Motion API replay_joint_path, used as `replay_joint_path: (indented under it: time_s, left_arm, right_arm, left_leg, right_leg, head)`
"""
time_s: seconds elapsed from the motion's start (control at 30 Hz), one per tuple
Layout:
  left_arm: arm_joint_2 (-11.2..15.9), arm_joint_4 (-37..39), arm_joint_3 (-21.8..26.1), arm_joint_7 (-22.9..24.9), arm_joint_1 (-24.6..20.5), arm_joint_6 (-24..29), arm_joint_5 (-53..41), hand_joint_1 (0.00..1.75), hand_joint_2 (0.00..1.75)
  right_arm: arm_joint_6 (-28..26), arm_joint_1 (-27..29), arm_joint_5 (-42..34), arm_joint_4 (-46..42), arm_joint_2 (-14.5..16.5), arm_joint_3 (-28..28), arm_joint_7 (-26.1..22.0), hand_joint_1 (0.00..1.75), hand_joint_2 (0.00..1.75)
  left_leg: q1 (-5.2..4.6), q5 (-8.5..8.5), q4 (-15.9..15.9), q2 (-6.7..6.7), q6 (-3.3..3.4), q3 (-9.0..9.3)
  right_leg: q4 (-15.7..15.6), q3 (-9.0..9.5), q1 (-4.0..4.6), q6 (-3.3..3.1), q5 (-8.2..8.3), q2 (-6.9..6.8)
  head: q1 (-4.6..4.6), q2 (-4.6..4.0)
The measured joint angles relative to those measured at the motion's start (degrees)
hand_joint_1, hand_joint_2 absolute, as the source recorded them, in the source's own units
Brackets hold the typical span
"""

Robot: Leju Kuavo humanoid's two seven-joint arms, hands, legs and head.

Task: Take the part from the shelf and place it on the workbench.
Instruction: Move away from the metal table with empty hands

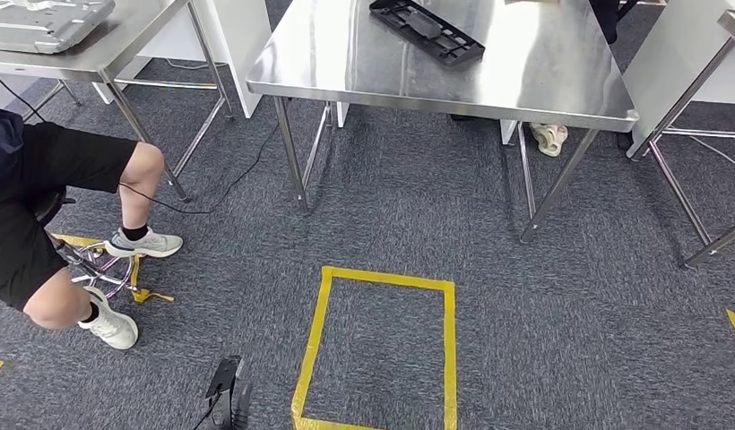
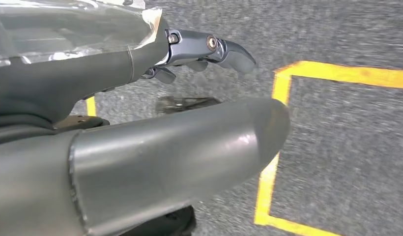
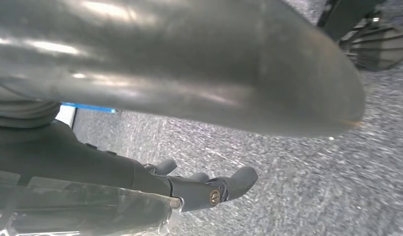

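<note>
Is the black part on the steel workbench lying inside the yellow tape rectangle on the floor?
No. In the head view the black part lies on top of the steel workbench, while the yellow tape rectangle frames bare carpet nearer the robot.

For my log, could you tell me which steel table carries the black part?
The middle table, beyond the yellow tape square, carries the black part; the left table holds a grey part.

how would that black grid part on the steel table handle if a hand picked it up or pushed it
The black part looks like flat moulded plastic, so probably stiff and fairly light. It lies flat, so unlikely to roll or tip. On the polished steel table it would likely slide easily.
</note>
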Motion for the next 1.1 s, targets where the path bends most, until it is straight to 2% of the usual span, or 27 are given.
replay_joint_path:
  time_s: [0.03,0.07,0.13,0.17,0.2,0.27,0.3,0.37,0.4,0.43,0.47,0.5,0.53,0.57,0.6,0.63,0.67,0.7,0.77,0.8,0.83,0.9,0.97,1.0,1.03,1.07,1.1]
  left_arm:
    - [-0.05,-0.01,0.00,0.01,-0.02,0.03,-0.07,0.00,0.00]
    - [-0.17,-0.04,0.00,0.01,-0.06,0.05,-0.13,0.00,0.00]
    - [-0.43,-0.14,0.02,-0.01,-0.21,0.09,-0.17,0.00,0.00]
    - [-0.54,-0.18,0.03,-0.02,-0.28,0.13,-0.19,0.00,0.00]
    - [-0.61,-0.20,0.04,-0.04,-0.32,0.17,-0.21,0.00,0.00]
    - [-0.83,-0.19,0.05,-0.04,-0.22,0.29,-0.25,0.00,0.00]
    - [-0.94,-0.19,0.07,-0.02,-0.15,0.35,-0.27,0.00,0.00]
    - [-1.08,-0.19,0.08,0.01,-0.10,0.42,-0.28,0.00,0.00]
    - [-1.10,-0.19,0.09,0.01,-0.10,0.42,-0.29,0.00,0.00]
    - [-1.13,-0.19,0.09,0.01,-0.08,0.42,-0.30,0.00,0.00]
    - [-1.17,-0.19,0.09,0.01,-0.06,0.42,-0.31,0.00,0.00]
    - [-1.20,-0.18,0.09,0.01,-0.04,0.42,-0.32,0.00,0.00]
    - [-1.21,-0.19,0.09,0.00,-0.03,0.43,-0.37,0.00,0.00]
    - [-1.22,-0.20,0.09,-0.06,-0.04,0.50,-0.58,0.00,0.00]
    - [-1.22,-0.28,0.09,-0.15,-0.05,0.64,-0.88,0.00,0.00]
    - [-1.25,-0.40,0.09,-0.25,-0.10,0.79,-1.23,0.00,0.00]
    - [-1.26,-0.51,0.10,-0.36,-0.18,0.93,-1.60,0.00,0.00]
    - [-1.28,-0.61,0.10,-0.42,-0.23,1.01,-1.83,0.00,0.00]
    - [-1.27,-0.66,0.11,-0.45,-0.26,1.03,-2.07,0.00,0.00]
    - [-1.25,-0.66,0.10,-0.41,-0.19,1.04,-2.12,0.00,0.00]
    - [-1.22,-0.66,0.10,-0.32,-0.12,1.07,-2.21,0.00,0.00]
    - [-1.19,-0.66,0.10,-0.15,-0.04,1.15,-2.46,0.00,0.00]
    - [-1.20,-0.66,0.10,-0.10,0.01,1.25,-2.73,0.00,0.00]
    - [-1.20,-0.66,0.10,-0.10,0.06,1.31,-2.86,0.00,0.00]
    - [-1.20,-0.66,0.10,-0.10,0.13,1.37,-2.99,0.00,0.00]
    - [-1.20,-0.67,0.11,-0.10,0.18,1.44,-3.14,0.00,0.00]
    - [-1.21,-0.68,0.12,-0.10,0.18,1.50,-3.28,0.00,0.00]
  right_arm:
    - [-0.07,-0.04,0.03,0.00,0.00,0.00,0.05,0.00,0.00]
    - [-0.17,-0.06,0.05,-0.01,-0.03,0.00,0.12,0.00,0.00]
    - [-0.50,-0.11,0.08,-0.02,-0.14,0.00,0.27,0.00,0.00]
    - [-0.70,-0.16,0.11,-0.03,-0.18,0.00,0.30,0.00,0.00]
    - [-0.86,-0.19,0.15,-0.03,-0.20,0.00,0.32,0.00,0.00]
    - [-1.02,-0.09,0.26,0.04,-0.19,0.00,0.32,0.00,0.00]
    - [-1.05,0.01,0.32,0.08,-0.16,0.00,0.32,0.00,0.00]
    - [-1.08,0.19,0.38,0.13,-0.11,0.00,0.33,0.00,0.00]
    - [-1.08,0.23,0.40,0.14,-0.08,0.00,0.34,0.00,0.00]
    - [-1.08,0.26,0.40,0.14,-0.10,0.00,0.35,0.00,0.00]
    - [-1.08,0.25,0.40,0.14,-0.13,0.00,0.35,0.00,0.00]
    - [-1.08,0.24,0.40,0.14,-0.14,0.00,0.35,0.00,0.00]
    - [-1.08,0.23,0.42,0.14,-0.15,0.00,0.35,0.00,0.00]
    - [-1.14,0.19,0.47,0.14,-0.15,0.00,0.33,0.00,0.00]
    - [-1.26,0.11,0.56,0.12,-0.18,0.00,0.31,0.00,0.44]
    - [-1.49,-0.01,0.71,0.10,-0.24,0.00,0.27,0.00,0.87]
    - [-1.75,-0.13,0.89,0.08,-0.29,0.01,0.23,0.00,1.31]
    - [-1.97,-0.22,1.06,0.06,-0.34,0.01,0.20,0.00,1.75]
    - [-2.18,-0.25,1.33,0.06,-0.34,0.04,0.14,0.00,1.75]
    - [-2.19,-0.21,1.41,0.08,-0.31,0.07,0.12,0.00,1.75]
    - [-2.20,-0.14,1.49,0.10,-0.27,0.11,0.11,0.00,1.75]
    - [-2.20,0.03,1.60,0.12,-0.21,0.27,0.13,0.00,1.75]
    - [-2.20,0.17,1.69,0.12,-0.21,0.40,0.14,0.00,1.75]
    - [-2.20,0.21,1.75,0.12,-0.20,0.44,0.16,0.00,1.75]
    - [-2.20,0.24,1.84,0.12,-0.19,0.45,0.19,0.00,1.75]
    - [-2.20,0.26,1.92,0.12,-0.16,0.47,0.23,0.00,1.75]
    - [-2.20,0.26,1.99,0.12,-0.14,0.49,0.26,0.00,1.75]
  left_leg:
    - [0.27,1.74,-0.91,-0.02,-0.19,1.73]
    - [0.56,2.77,-3.63,-0.05,-0.38,4.44]
    - [0.73,1.78,-11.32,-0.31,-0.40,10.42]
    - [0.62,0.64,-14.16,-0.47,-0.22,12.22]
    - [0.36,-0.14,-15.63,-0.59,0.14,12.81]
    - [0.08,0.23,-16.07,-0.46,1.40,11.58]
    - [0.01,0.89,-16.12,-0.32,2.20,10.69]
    - [-0.13,2.51,-16.25,-0.09,3.30,8.81]
    - [-0.26,3.35,-16.23,-0.04,3.55,7.86]
    - [-0.41,4.20,-16.20,0.02,3.60,6.90]
    - [-0.56,5.07,-16.16,0.11,3.62,5.91]
    - [-0.68,5.96,-16.12,0.19,3.59,4.87]
    - [-0.76,6.81,-16.09,0.25,3.52,3.86]
    - [-0.80,7.62,-16.05,0.27,3.41,3.00]
    - [-0.88,8.29,-16.01,0.20,3.18,2.31]
    - [-0.99,8.89,-15.95,0.10,2.87,1.84]
    - [-1.10,9.52,-15.99,0.02,2.53,1.59]
    - [-1.18,10.06,-16.07,-0.07,2.19,1.44]
    - [-1.13,11.23,-16.47,-0.21,1.62,1.35]
    - [-1.03,11.13,-16.41,-0.32,1.34,1.11]
    - [-0.92,10.05,-15.77,-0.41,1.04,0.70]
    - [-0.64,5.23,-11.53,-0.45,0.40,-0.85]
    - [-0.40,0.93,-4.54,-0.41,-0.26,-2.69]
    - [-0.23,0.40,-1.82,-0.38,-0.57,-3.16]
    - [-0.01,0.80,-0.62,-0.30,-0.85,-2.84]
    - [0.25,1.89,-1.66,-0.05,-1.08,-1.35]
    - [0.51,3.15,-4.79,0.70,-1.30,1.22]
  right_leg:
    - [0.54,-1.21,-0.15,0.36,0.51,-0.01]
    - [1.23,-2.31,-0.25,0.76,0.90,-0.01]
    - [2.74,-4.15,-0.23,1.62,1.52,-0.03]
    - [3.24,-4.77,-0.14,2.13,1.89,-0.05]
    - [3.46,-5.29,-0.15,2.65,2.40,-0.07]
    - [3.60,-6.26,-0.23,3.49,2.93,-0.02]
    - [4.39,-6.94,-0.31,3.32,1.90,0.05]
    - [8.90,-8.70,-0.43,2.31,-2.96,0.21]
    - [12.50,-9.56,-0.36,1.90,-5.69,0.28]
    - [16.15,-10.13,-0.28,1.91,-7.43,0.36]
    - [19.04,-10.12,-0.19,2.28,-7.89,0.44]
    - [20.41,-9.30,-0.10,2.91,-7.09,0.48]
    - [19.79,-7.53,-0.03,3.52,-5.62,0.49]
    - [17.16,-4.78,0.04,3.85,-4.38,0.51]
    - [12.74,-0.85,0.21,3.67,-4.18,0.55]
    - [7.48,2.96,0.50,3.12,-5.10,0.60]
    - [3.29,5.81,0.81,2.50,-6.29,0.64]
    - [0.45,7.58,1.12,1.95,-7.33,0.65]
    - [-0.59,7.51,1.14,1.33,-7.37,0.45]
    - [-0.60,7.20,0.85,1.02,-6.88,0.16]
    - [-0.64,6.77,0.52,0.52,-6.29,-0.18]
    - [-0.66,5.72,0.11,-0.33,-5.12,-1.05]
    - [-0.56,4.67,0.12,-0.62,-4.31,-1.87]
    - [-0.48,4.21,0.12,-0.49,-4.02,-2.31]
    - [-0.36,3.82,0.08,-0.33,-3.80,-2.80]
    - [-0.19,3.53,-0.02,-0.18,-3.66,-3.35]
    - [0.08,3.39,-0.11,-0.01,-3.63,-3.89]
  head:
    - [-0.01,0.00]
    - [-0.04,0.00]
    - [-0.19,0.00]
    - [-0.29,0.00]
    - [-0.32,0.00]
    - [-0.30,0.00]
    - [-0.18,0.00]
    - [0.07,0.00]
    - [0.29,0.00]
    - [0.38,0.00]
    - [0.44,0.00]
    - [0.45,0.00]
    - [0.44,0.00]
    - [0.45,0.00]
    - [0.45,0.00]
    - [0.44,0.00]
    - [0.37,0.00]
    - [0.32,0.00]
    - [0.21,0.00]
    - [0.20,0.00]
    - [0.13,0.00]
    - [-0.19,0.00]
    - [-0.42,0.00]
    - [-0.42,0.00]
    - [-0.45,0.00]
    - [-0.45,0.00]
    - [-0.46,0.00]
